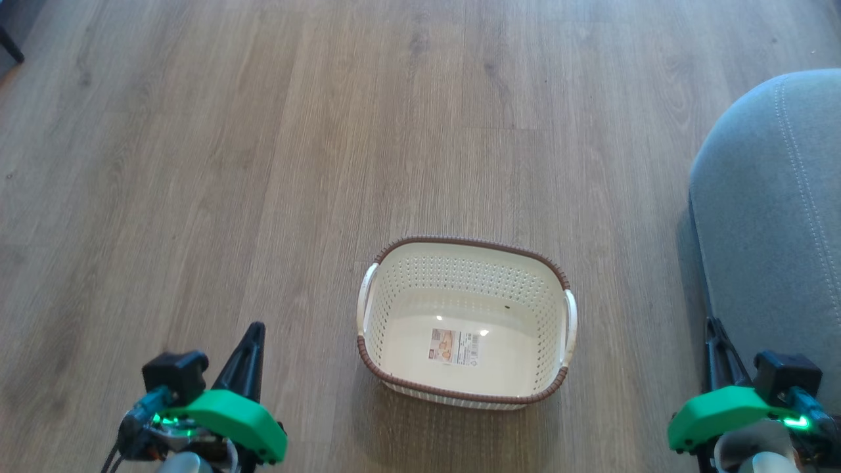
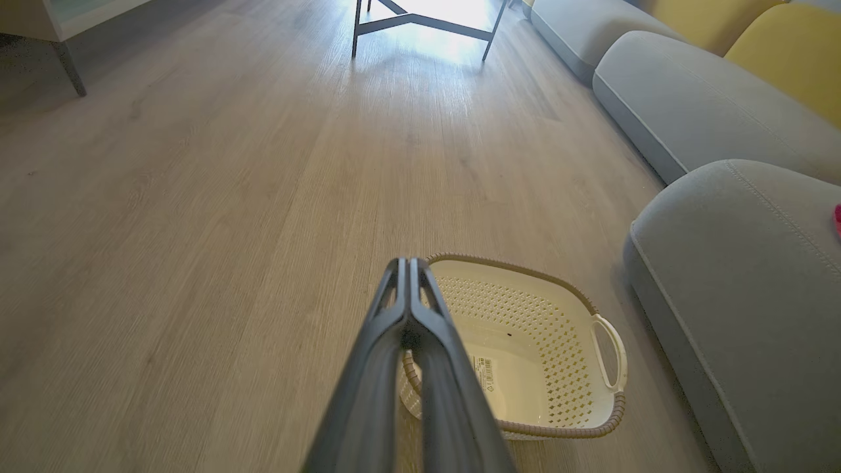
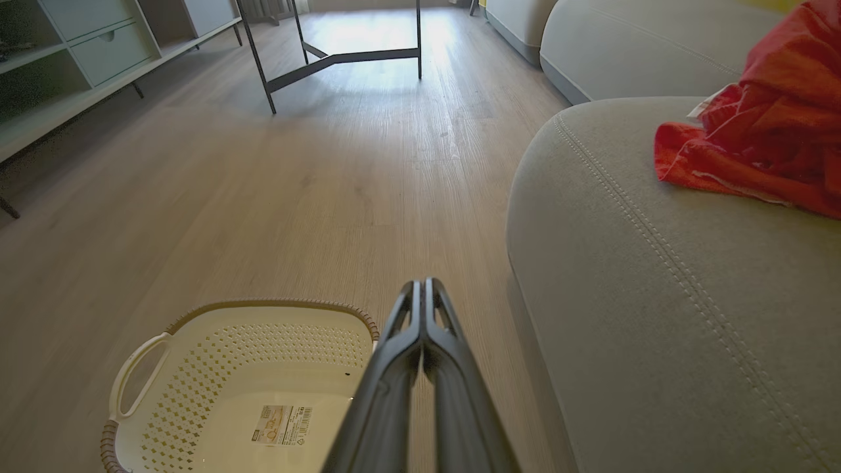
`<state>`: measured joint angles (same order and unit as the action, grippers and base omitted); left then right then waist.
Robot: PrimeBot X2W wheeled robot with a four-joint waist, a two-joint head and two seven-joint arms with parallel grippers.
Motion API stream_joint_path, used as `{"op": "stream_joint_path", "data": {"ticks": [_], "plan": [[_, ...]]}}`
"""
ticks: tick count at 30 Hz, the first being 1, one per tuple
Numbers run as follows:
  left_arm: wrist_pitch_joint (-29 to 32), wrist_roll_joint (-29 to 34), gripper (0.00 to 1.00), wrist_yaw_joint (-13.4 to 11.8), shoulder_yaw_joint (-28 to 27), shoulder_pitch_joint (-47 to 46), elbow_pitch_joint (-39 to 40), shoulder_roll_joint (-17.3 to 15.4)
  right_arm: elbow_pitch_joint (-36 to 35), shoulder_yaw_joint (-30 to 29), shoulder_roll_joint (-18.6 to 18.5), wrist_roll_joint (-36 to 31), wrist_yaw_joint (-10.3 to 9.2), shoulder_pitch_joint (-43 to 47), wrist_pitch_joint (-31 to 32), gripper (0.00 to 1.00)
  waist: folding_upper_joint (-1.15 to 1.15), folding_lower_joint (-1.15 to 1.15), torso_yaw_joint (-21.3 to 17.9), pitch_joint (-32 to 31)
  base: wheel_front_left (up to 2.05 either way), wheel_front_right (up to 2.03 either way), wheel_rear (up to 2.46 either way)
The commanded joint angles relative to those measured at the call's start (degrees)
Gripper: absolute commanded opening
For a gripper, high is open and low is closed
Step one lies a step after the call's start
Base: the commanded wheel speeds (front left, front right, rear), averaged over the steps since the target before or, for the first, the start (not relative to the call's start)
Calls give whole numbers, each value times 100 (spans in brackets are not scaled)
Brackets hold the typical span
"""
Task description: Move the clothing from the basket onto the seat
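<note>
Basket (image 1: pixel 460 276) sits empty at twelve o'clock, label (image 1: pixel 454 346) bare. Red clothing (image 3: pixel 769 125) lies on the seat (image 3: pixel 657 295) at two o'clock. My left gripper (image 1: pixel 255 328) and right gripper (image 1: pixel 713 325) are pinched closed, holding nothing. Best now: hover clear, check no garment slides off.

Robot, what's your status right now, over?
Left gripper, right gripper shut, empty. Cream perforated plastic basket bare but for label sticker. Bright red clothing on grey upholstered seat. Nothing in the way.
</note>
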<state>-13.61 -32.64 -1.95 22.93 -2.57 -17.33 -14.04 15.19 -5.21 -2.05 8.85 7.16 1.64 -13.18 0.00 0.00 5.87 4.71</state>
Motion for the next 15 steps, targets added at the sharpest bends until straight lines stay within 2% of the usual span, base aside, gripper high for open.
{"op": "stream_joint_path", "data": {"ticks": [1, 15], "plan": [[25, -112, 0, 35, -155, -268, 179, -24, -166, -15, -14, 156, 2, -122, 24, 0, 0, 0, -5, -4, 0, 0, 0], [252, -871, 0, 150, -477, -283, 190, 98, -163, -29, -23, 1184, 5, -203, 267, 0, 0, 0, -78, -61, 0, 0, 0]]}}
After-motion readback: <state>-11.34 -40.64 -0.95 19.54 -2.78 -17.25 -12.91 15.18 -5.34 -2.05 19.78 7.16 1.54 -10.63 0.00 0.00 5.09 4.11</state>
